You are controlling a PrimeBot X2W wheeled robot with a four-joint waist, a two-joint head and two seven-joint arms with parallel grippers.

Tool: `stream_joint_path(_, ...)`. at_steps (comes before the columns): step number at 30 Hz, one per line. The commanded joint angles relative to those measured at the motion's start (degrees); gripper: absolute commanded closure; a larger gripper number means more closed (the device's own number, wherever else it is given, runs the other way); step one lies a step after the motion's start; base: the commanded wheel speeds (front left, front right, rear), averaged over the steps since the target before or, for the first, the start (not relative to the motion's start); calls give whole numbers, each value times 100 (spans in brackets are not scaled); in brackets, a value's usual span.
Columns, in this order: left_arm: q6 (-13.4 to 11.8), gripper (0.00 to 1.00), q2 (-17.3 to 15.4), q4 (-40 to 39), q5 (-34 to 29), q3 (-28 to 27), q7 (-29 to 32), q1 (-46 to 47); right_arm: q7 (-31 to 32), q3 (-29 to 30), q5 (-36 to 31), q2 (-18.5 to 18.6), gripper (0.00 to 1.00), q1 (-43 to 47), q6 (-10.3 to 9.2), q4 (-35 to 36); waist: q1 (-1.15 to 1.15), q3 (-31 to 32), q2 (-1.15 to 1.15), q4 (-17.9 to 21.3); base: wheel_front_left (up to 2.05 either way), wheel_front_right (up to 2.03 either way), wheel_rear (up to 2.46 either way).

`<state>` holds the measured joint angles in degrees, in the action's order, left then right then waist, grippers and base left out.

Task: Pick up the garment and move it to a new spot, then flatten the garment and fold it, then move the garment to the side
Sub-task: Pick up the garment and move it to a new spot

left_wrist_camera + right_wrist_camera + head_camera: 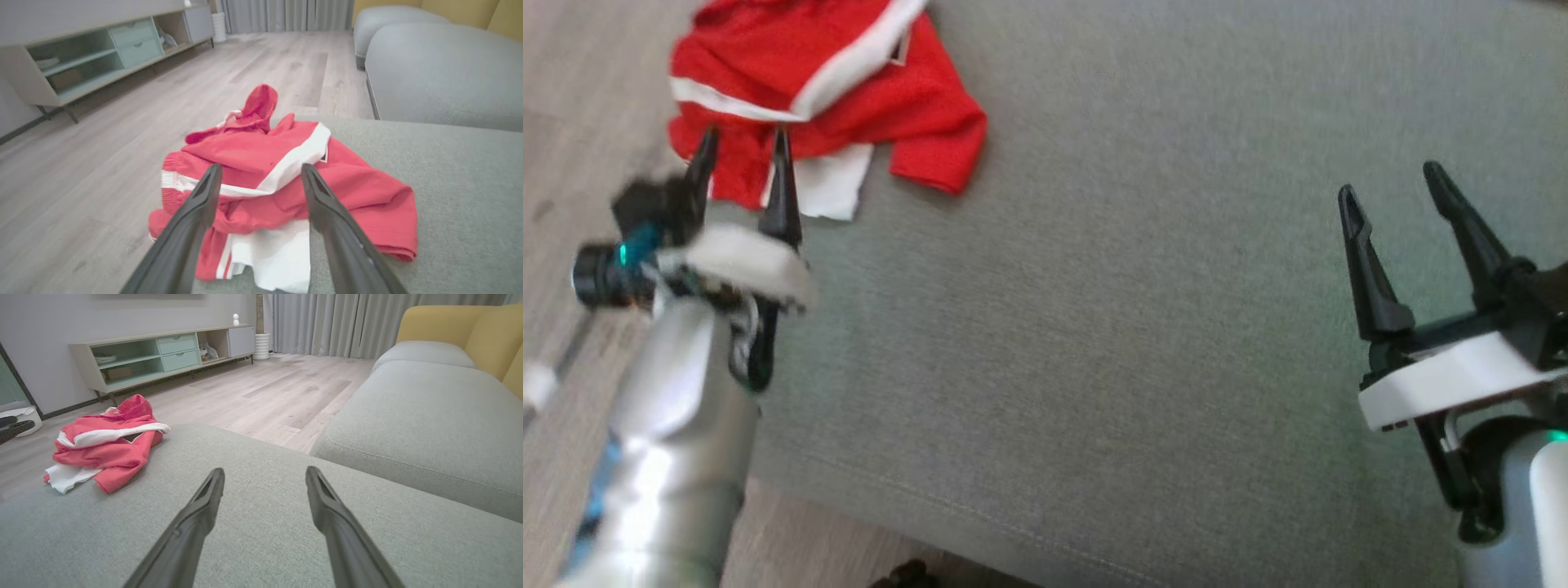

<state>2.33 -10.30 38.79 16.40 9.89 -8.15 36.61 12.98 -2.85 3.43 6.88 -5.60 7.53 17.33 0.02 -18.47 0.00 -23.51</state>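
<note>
Crumpled red-and-white garment [825, 90] is lying at the grey cushion's [1094, 327] eleven o'clock corner. The left gripper [745, 140], fingers spread, is hovering beside it. The right gripper [1390, 181], also spread, is hovering at three o'clock. Nothing looks done yet.

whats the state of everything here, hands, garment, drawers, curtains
garment: crumpled heap at the grey seat's corner, not flattened, not held
left hand: open, empty, fingers pointed at the garment
right hand: open, empty, over bare seat
cabinet drawers: shut
curtains: drawn shut
</note>
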Motion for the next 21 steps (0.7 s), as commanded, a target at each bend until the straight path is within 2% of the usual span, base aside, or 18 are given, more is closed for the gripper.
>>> stream_joint_path(1,77,0,-279,165,71,-122,157,407,61,-124,-12,95,0,-186,-4,284,-2,-415,0,241,0,0,0)
stream_joint_path(7,335,0,-491,1396,143,3,675,1417,154,-178,66,214,0,-354,-4,385,-2,-752,0,494,0,0,0)
stream_joint_path(15,461,0,-793,2427,296,71,1254,2193,184,-149,112,260,0,-449,-4,436,-2,-1012,0,741,0,0,0)
stream_joint_path(16,469,29,-823,2496,320,75,1278,2266,186,-142,116,266,0,-459,-4,440,-2,-1038,0,757,0,0,0)
stream_joint_path(17,478,100,-839,2554,349,79,1288,2325,180,-134,118,274,0,-465,-4,438,-2,-1049,0,766,0,0,0)
stream_joint_path(21,493,100,-917,2635,389,105,1115,2428,145,-97,122,269,0,-460,-4,397,-2,-994,0,796,0,0,0)
